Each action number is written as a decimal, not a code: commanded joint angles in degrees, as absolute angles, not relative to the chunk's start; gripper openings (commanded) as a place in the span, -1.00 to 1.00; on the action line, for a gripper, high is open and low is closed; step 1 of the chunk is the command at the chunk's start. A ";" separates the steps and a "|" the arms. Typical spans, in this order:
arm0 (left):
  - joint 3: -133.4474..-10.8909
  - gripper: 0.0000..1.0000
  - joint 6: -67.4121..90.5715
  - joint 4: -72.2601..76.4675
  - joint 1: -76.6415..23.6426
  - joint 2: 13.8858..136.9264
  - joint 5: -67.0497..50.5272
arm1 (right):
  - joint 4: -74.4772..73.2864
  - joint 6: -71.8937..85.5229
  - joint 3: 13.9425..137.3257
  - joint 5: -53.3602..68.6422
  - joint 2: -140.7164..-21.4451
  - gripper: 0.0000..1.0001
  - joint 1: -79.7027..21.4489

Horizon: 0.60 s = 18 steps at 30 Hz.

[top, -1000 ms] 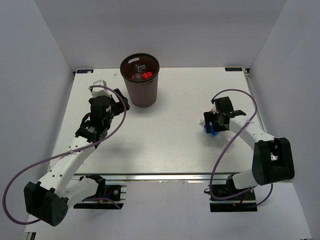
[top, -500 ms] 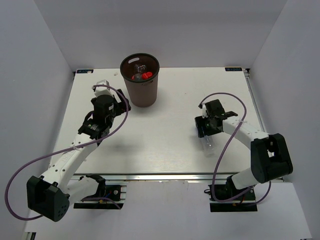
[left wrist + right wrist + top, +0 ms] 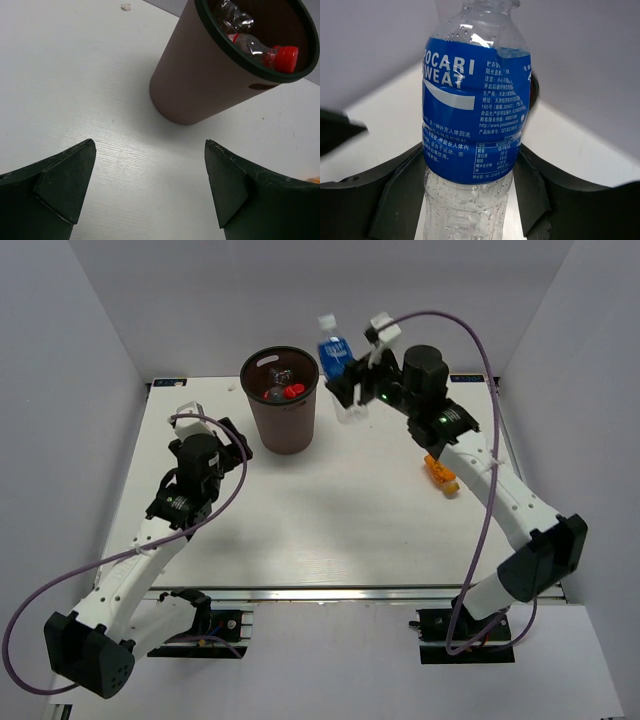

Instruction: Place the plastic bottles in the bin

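My right gripper (image 3: pixel 350 390) is shut on a clear bottle with a blue label (image 3: pixel 337 365), holding it in the air just right of the bin (image 3: pixel 283 430). In the right wrist view the bottle (image 3: pixel 475 120) fills the frame between the fingers. The bin is a dark brown round bucket at the table's back; inside lie a red-capped clear bottle (image 3: pixel 288 392) and more clear plastic, also seen in the left wrist view (image 3: pixel 260 50). An orange bottle (image 3: pixel 440 473) lies on the table at the right. My left gripper (image 3: pixel 232 440) is open and empty, left of the bin (image 3: pixel 200 85).
The white table (image 3: pixel 320 530) is enclosed by white walls on three sides. A small white scrap (image 3: pixel 125 7) lies on the table behind the bin's left side. Purple cables loop off both arms.
My right gripper has lifted the blue-label bottle from the table at the right and carried it up and back to beside the bin. An orange bottle now shows where it was. The left arm shifted slightly.
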State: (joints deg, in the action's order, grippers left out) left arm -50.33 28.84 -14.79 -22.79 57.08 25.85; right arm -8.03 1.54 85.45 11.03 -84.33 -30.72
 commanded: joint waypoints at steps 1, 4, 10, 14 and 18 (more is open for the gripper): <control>-51.68 0.96 30.67 -16.52 -22.85 54.14 29.00 | 10.44 2.11 93.58 12.57 -92.44 -0.22 -34.53; -51.50 0.96 31.73 -17.49 -22.94 53.18 29.62 | 18.87 5.09 104.30 10.65 -101.32 -0.24 -36.29; -50.89 0.96 32.52 -18.02 -22.85 52.12 30.41 | 34.26 0.28 120.53 2.13 -119.24 -0.29 -40.42; -50.98 0.96 32.26 -18.37 -22.85 52.12 31.81 | 42.23 -2.46 129.19 0.62 -130.49 -0.30 -41.57; -50.36 0.96 31.47 -17.06 -22.85 52.03 30.25 | 55.87 -4.91 129.99 -4.56 -136.12 -0.33 -42.71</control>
State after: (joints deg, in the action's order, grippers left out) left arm -50.30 31.94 -17.54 -22.79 53.19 30.48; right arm 37.65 -1.56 125.84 1.06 -135.39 -41.89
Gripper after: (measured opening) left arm 0.982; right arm 0.669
